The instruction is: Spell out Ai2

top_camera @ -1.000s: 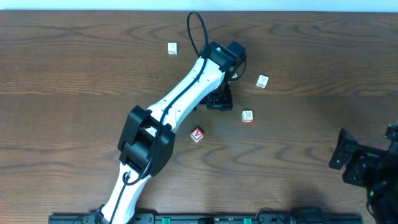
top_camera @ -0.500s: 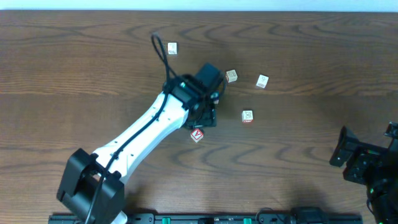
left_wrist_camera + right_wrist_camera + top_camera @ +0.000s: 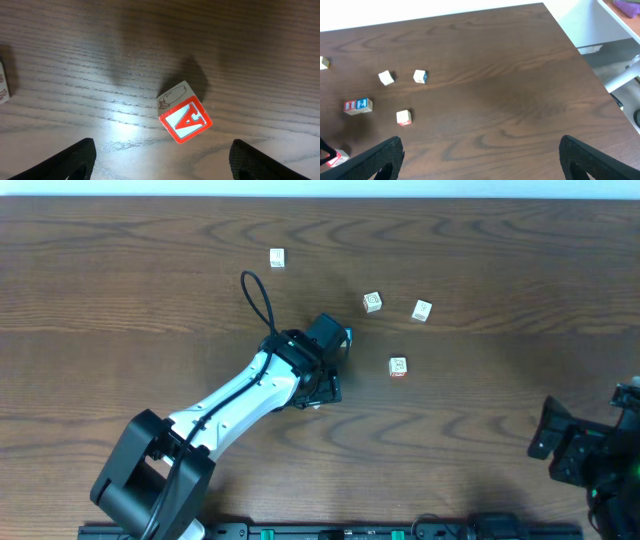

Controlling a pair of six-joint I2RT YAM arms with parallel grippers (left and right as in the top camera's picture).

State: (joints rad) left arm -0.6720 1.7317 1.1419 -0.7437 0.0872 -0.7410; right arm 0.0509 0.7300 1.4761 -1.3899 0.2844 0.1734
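Left gripper (image 3: 162, 162) hovers wide open and empty over the A block (image 3: 185, 119), which lies mid-table (image 3: 75, 60), skewed against the line of the fingers. Close on it like that and it could spin or squirt out. Right gripper (image 3: 482, 160) sits open and empty, far right.

Robotics lab bench: a dark wood-grain table (image 3: 120, 300) carries a black mounting rail (image 3: 330, 531) with green fittings along its near edge, where a white-and-black robot arm (image 3: 240, 395) is based. Small letter blocks (image 3: 398, 367) lie scattered toward the far edge. Past the table's far right corner, grey floor (image 3: 610, 55) and white furniture (image 3: 615, 20) are seen
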